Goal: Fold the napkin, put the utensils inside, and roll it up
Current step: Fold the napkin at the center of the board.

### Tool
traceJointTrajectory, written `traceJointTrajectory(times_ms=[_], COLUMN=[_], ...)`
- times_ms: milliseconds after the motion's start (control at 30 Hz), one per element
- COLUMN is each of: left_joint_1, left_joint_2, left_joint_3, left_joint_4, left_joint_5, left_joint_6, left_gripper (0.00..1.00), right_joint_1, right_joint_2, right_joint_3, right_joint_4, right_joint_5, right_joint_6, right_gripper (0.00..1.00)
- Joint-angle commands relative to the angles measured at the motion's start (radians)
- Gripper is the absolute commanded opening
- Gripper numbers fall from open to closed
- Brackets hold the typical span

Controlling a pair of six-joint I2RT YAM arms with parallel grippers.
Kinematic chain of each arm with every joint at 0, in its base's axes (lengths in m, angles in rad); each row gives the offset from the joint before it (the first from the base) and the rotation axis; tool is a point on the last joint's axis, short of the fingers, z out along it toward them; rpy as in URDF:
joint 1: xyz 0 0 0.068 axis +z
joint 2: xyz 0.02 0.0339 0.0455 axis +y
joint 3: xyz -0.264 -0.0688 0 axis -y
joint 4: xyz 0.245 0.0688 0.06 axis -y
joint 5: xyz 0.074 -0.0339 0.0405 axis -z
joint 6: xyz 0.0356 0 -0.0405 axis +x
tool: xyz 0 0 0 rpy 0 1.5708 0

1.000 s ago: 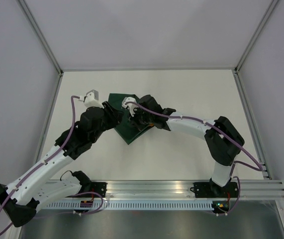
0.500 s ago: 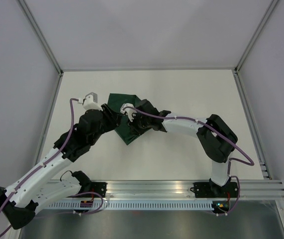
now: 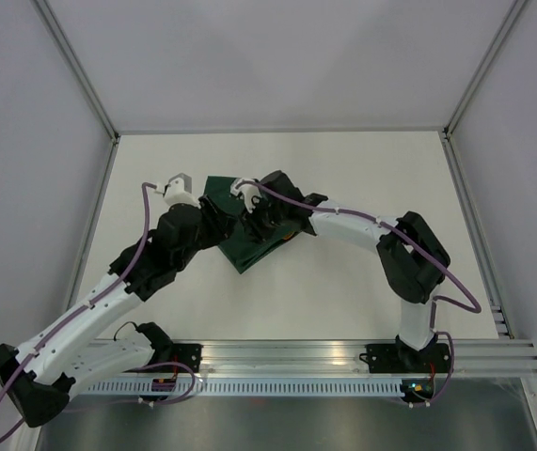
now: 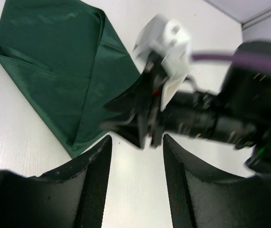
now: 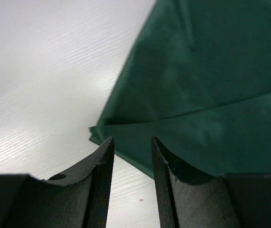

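White counter (image 3: 362,178) fills the floor of the cell, with grey walls (image 3: 249,56) behind and to both sides.

Left arm (image 3: 108,296) reaches in from the near left and right arm (image 3: 362,225) bends in from the near right. Their wrists meet left of centre, over the cloth. A purple cable (image 3: 141,211) loops along each arm.

The napkin (image 3: 242,252) is dark green and lies flat on the counter left of centre, directly under both wrists. It's folded over on itself. The left wrist view shows the napkin (image 4: 54,61) with overlapping layers, a diagonal fold line and one point aimed at the near edge. In the top view most of it is hidden by the wrists; only a far strip and the near corner show.

Left pincer (image 4: 136,142) has its fingers (image 4: 95,180) spread, with bare counter in the gap and nothing held. It hangs high over the napkin's left part. The right arm's wrist is blurred in that view, over the napkin's right edge.

Right pincer (image 5: 131,142) has its fingers (image 5: 166,185) parted and nothing pinched. It hangs above a folded corner of the napkin (image 5: 211,95), with the cloth edge and white counter visible through the gap.
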Motion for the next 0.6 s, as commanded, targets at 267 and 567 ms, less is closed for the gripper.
traceJointTrajectory(times_ms=[267,567], left_joint_1=[-0.101,-0.214], left_joint_2=[0.274,0.524], left_joint_3=[0.076,0.16], left_joint_4=[0.116,0.171], left_joint_5=[-0.043,-0.243], left_joint_6=[0.374,0.62], left_gripper=[0.61,0.67], right_joint_1=[-0.406,-0.612], right_joint_2=[-0.059,-0.068], right_joint_3=[0.061,0.045], right_joint_4=[-0.096,-0.18], right_joint_5=[-0.078,-0.173], right_joint_6=[0.085,0.018], right_gripper=[0.43,0.43])
